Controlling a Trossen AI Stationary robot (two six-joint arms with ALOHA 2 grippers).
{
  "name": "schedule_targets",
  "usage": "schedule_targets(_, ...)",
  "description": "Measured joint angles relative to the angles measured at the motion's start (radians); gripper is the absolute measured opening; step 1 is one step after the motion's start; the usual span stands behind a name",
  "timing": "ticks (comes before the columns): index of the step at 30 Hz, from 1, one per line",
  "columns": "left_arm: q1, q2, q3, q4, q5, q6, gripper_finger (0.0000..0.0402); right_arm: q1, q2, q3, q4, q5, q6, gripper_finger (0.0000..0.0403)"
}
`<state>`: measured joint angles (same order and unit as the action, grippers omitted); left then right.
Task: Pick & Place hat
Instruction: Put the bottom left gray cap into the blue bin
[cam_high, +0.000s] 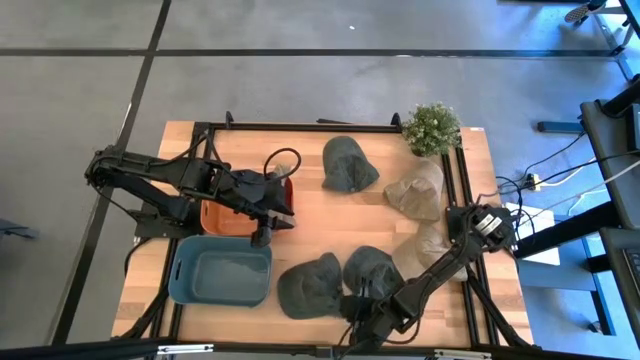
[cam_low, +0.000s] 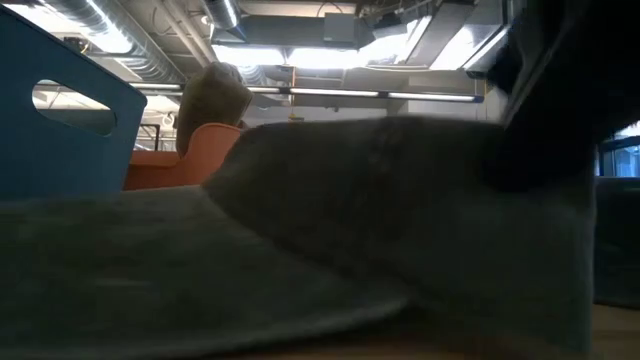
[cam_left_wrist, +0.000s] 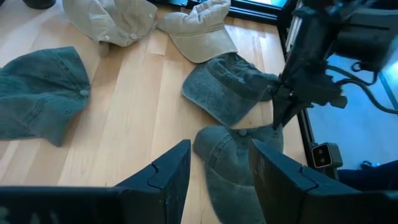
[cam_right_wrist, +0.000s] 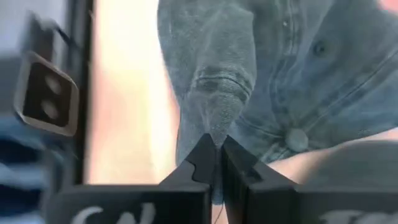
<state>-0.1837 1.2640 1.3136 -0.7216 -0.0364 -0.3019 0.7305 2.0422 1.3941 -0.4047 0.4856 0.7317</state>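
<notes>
Several hats lie on the wooden table. Three are green caps (cam_high: 350, 165), (cam_high: 372, 270), (cam_high: 308, 287), and two are beige caps (cam_high: 418, 190), (cam_high: 430, 245). My right gripper (cam_right_wrist: 217, 144) is low at the table's near edge (cam_high: 352, 303), shut on the cloth of the near green cap (cam_right_wrist: 292, 74). My left gripper (cam_left_wrist: 217, 180) hangs open above the table by the orange bin (cam_high: 225, 215), holding nothing. My right gripper pinches a raised fold of the green cap's crown cloth (cam_right_wrist: 214, 121) between its two fingertips, close to the top button (cam_right_wrist: 297, 140). The fingers slant down from the table's right and near side. The rest of the cap lies on the table.
A blue bin (cam_high: 222, 272) stands at the near left, with the orange bin just behind it. A potted plant (cam_high: 432, 128) stands at the far right corner. Bare wood shows in the table's middle (cam_high: 330, 225). Black frame rails run along the table's edges.
</notes>
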Motion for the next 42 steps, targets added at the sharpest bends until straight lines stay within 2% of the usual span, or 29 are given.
schedule_targets(4,0.0,0.0,0.0,0.022,0.0,-0.043,0.0155,-0.028,0.0,0.184,-0.355,0.025,-0.164,0.001)
schedule_targets(7,0.0,0.001,0.0,0.077,0.002,-0.081,0.0155,-0.044,0.0,0.325,-0.589,0.109,-0.299,0.001)
schedule_targets(11,-0.004,0.02,0.0,0.163,0.002,-0.122,0.0154,-0.056,-0.001,0.497,-0.805,0.241,-0.491,0.001)
schedule_targets(14,-0.021,0.04,0.0,0.194,0.002,-0.119,0.0153,-0.066,-0.001,0.615,-0.882,0.325,-0.603,0.001)
schedule_targets(17,-0.043,0.075,0.0,0.205,-0.012,-0.124,0.015,-0.075,-0.001,0.71,-0.892,0.382,-0.692,0.0011)
schedule_targets(22,-0.073,0.135,0.0,0.263,-0.052,-0.147,0.0147,-0.081,-0.002,0.806,-0.85,0.42,-0.829,0.0011)
schedule_targets(30,-0.079,0.18,0.0,0.283,-0.039,-0.149,0.015,-0.073,-0.002,0.834,-0.743,0.407,-0.966,0.0011)
schedule_targets(34,-0.078,0.202,0.0,0.286,0.026,-0.138,0.0148,-0.072,-0.002,0.834,-0.725,0.389,-0.976,0.0011)
schedule_targets(42,-0.078,0.224,0.0,0.268,0.156,0.074,0.0155,-0.072,-0.002,0.834,-0.707,0.31,-0.975,0.0011)
